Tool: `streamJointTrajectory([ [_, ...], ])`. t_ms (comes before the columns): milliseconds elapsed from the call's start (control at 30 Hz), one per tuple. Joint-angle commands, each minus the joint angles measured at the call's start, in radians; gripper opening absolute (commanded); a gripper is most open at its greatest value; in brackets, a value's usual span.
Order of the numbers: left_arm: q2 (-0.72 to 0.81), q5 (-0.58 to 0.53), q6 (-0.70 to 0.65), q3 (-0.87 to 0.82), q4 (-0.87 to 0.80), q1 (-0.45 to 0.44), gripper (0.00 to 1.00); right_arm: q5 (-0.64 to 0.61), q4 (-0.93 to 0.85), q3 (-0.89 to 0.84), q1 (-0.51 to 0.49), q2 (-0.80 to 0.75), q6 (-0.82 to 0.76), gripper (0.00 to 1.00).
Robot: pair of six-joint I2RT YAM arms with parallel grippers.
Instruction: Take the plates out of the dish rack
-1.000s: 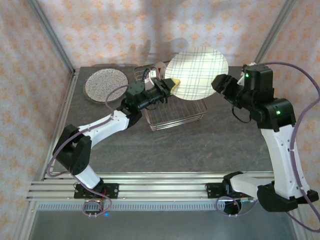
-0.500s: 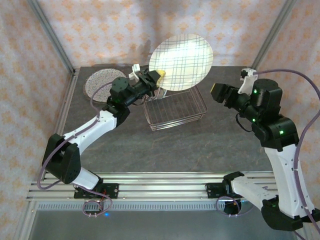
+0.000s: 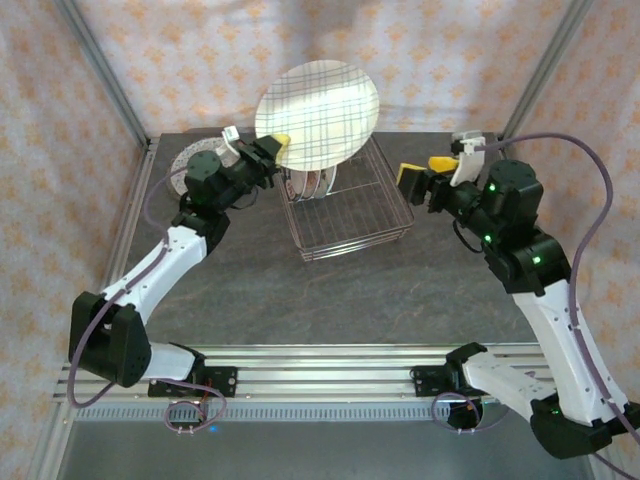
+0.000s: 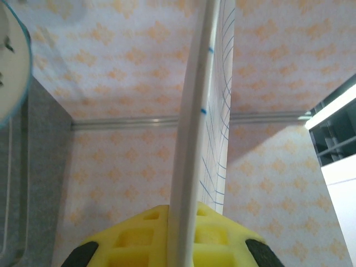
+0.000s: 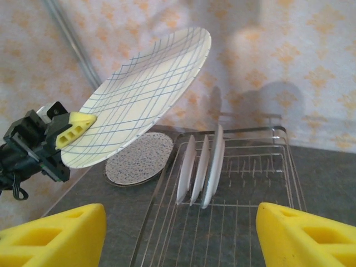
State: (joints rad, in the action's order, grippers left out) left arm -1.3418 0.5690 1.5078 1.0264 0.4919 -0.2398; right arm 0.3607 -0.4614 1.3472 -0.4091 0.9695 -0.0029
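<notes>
The left pincer [image 3: 280, 146] is clamped on the rim of the plaid plate [image 3: 320, 112], its yellow pads pressed on either face (the left wrist view shows the rim running straight up between them). The plate is held in the air, tilted, above the back left corner of the dish rack [image 3: 385, 215]. The right pincer [image 3: 425, 169] hangs just right of the rack with its jaws wide and nothing between them.

Below is a dark grey, stone-patterned counter [image 3: 380, 290], closed in by walls [image 3: 200, 60] papered in pale orange diamonds, with metal posts [image 3: 100, 70] at the corners and a slotted rail [image 3: 330, 365] along the near edge where the arms are bolted.

A second ago the plaid plate was lower and over the back right of the rack, with the right pincer close beside its rim. Since then it has gone up and leftward, the left arm has stretched out, and the right arm has edged slightly left.

The wire rack sits at the back middle of the counter. Three plates [image 5: 203, 164] stand on edge in its back left part, side by side. A grey speckled plate [image 5: 139, 158] lies flat on the counter, just left of the rack.
</notes>
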Motion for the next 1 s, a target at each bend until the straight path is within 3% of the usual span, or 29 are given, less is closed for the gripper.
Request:
streamJointTrajectory([
  [0, 0.063, 0.014, -0.05, -0.011, -0.003, 0.06, 0.0, -0.037, 0.097, 0.003, -0.05, 0.026, -0.078, 0.72],
  [367, 0.129, -0.014, -0.133, -0.09, -0.094, 0.249, 0.0, -0.074, 0.186, -0.016, -0.172, 0.086, -0.12, 0.73],
  [967, 0.08, -0.146, -0.299, -0.27, -0.082, 0.434, 0.0, -0.101, 0.265, -0.01, -0.268, 0.174, -0.089, 0.73],
])
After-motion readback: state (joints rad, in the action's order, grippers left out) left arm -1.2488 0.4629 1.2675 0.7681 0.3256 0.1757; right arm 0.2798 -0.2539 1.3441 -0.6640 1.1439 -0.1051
